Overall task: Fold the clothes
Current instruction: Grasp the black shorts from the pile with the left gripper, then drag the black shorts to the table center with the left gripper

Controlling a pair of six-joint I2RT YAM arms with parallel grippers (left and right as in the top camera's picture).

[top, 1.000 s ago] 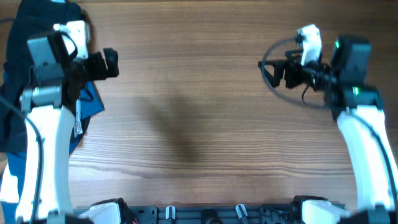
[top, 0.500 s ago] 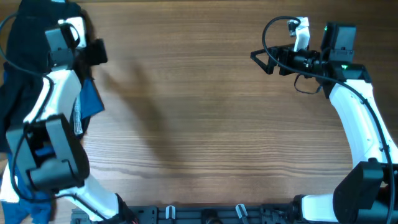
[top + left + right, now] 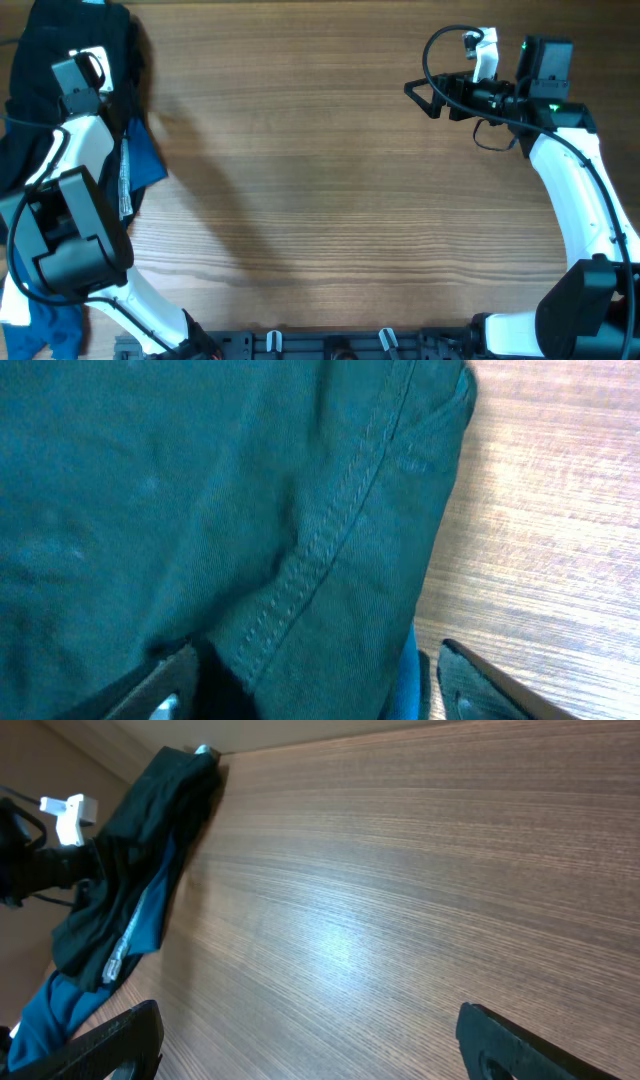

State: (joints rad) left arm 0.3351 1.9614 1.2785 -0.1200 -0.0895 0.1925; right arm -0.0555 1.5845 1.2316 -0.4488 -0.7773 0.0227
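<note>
The black shorts (image 3: pixel 40 50) lie bunched in a pile at the table's far left corner. They also show in the right wrist view (image 3: pixel 170 790). In the left wrist view their dark cloth (image 3: pixel 200 510) with a stitched seam fills most of the frame. My left gripper (image 3: pixel 315 695) is open right over this cloth, one finger on each side of a fold at its edge. In the overhead view its fingers are lost against the dark cloth. My right gripper (image 3: pixel 420 97) is open and empty at the far right, above bare table (image 3: pixel 310 1040).
A deep blue garment (image 3: pixel 145 165) with a light label strip lies under and beside the black shorts, and more blue cloth (image 3: pixel 50 330) shows at the front left. The wooden table (image 3: pixel 330 200) spans the view. A black cable loops over the right arm.
My left arm has swung left and down onto the clothes pile. My right arm has moved slightly down and to the side.
</note>
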